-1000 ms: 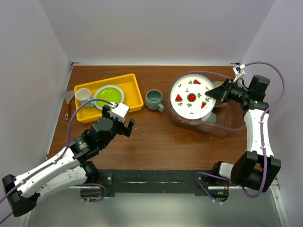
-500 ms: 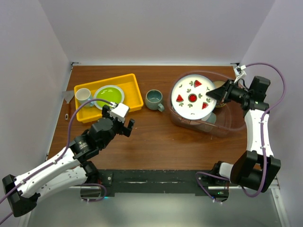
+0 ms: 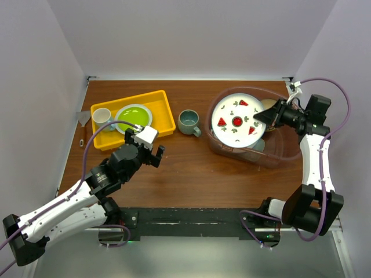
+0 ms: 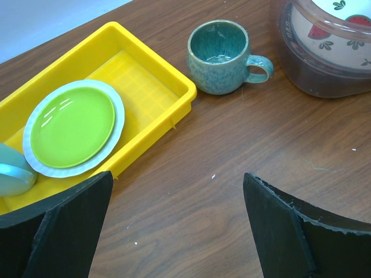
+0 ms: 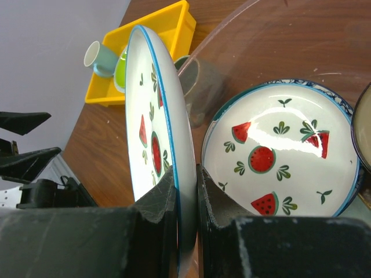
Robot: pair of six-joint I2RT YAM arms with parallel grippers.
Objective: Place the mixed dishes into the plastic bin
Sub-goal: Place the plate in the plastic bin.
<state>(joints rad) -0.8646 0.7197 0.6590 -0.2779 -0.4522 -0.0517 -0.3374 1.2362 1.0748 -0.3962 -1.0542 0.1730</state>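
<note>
Right gripper [image 3: 259,118] clenches tilted watermelon plate [image 3: 235,121] over plastic bin [image 3: 285,155] by the right edge of the worktop [image 3: 191,168], half hiding dishes [image 3: 259,145] from me.

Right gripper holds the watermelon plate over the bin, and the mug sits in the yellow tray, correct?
No: the left wrist view shows the mug on the table beside the yellow tray, not in it. The right gripper does hold the watermelon plate over the bin.

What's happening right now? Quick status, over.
Right gripper shut on watermelon plate, over plastic bin. Left gripper open, empty. Matching plate already inside. Mug on table.
</note>
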